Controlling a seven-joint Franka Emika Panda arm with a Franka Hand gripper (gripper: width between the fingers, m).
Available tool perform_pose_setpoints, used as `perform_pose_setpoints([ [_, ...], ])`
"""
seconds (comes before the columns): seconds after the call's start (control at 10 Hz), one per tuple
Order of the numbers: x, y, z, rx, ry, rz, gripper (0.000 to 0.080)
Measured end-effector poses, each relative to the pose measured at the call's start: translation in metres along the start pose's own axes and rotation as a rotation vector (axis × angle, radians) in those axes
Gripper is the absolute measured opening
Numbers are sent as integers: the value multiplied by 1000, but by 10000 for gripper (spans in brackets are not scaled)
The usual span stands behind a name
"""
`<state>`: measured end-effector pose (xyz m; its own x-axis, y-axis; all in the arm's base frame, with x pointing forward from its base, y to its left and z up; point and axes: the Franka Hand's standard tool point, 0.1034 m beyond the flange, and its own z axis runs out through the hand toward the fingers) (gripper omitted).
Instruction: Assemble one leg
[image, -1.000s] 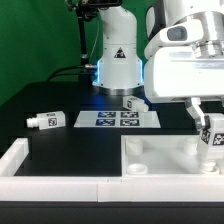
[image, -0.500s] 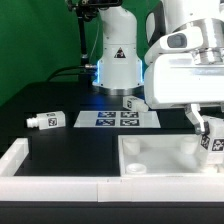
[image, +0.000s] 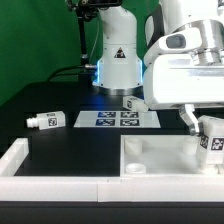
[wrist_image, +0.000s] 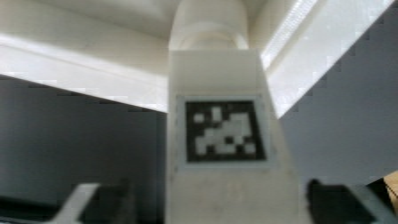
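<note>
My gripper is opening around a leg, a white peg with a black-and-white tag, over the right end of the large white panel with round sockets. In the wrist view the leg fills the middle, tag facing the camera, with the dark fingers at both its sides; the gripper is opening around its near end. The leg's lower end looks close to the panel; I cannot tell whether it touches. Two more legs lie on the black table, one at the exterior view's left and one further back.
The marker board lies flat on the table behind the panel. A raised white border runs along the front and left of the table. The arm's white base stands at the back.
The gripper with the leg has sunk slightly toward the panel's right end. The loose legs and the panel have not moved.
</note>
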<state>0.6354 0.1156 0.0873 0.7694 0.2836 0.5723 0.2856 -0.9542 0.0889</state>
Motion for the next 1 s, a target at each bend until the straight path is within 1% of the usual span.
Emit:
perform_pose_setpoints([
  [0.1,0,0,0,0,0,-1,615],
  [0.2,0,0,0,0,0,-2,639],
  [0.3,-1,2,1,-1,-16,3,639],
  [0.4,-2,8,-1,5,-100,43,648],
  [0.5,4,11,-4,12,-152,85,648],
  [0.6,4,14,-2,30,-267,138,649],
  [0.7,3,16,-1,41,-353,169,649],
  [0.8,1,18,0,50,-435,206,649],
  [0.9,-4,14,-1,62,-537,238,649],
  [1.0,-1,13,1,67,-564,239,649],
])
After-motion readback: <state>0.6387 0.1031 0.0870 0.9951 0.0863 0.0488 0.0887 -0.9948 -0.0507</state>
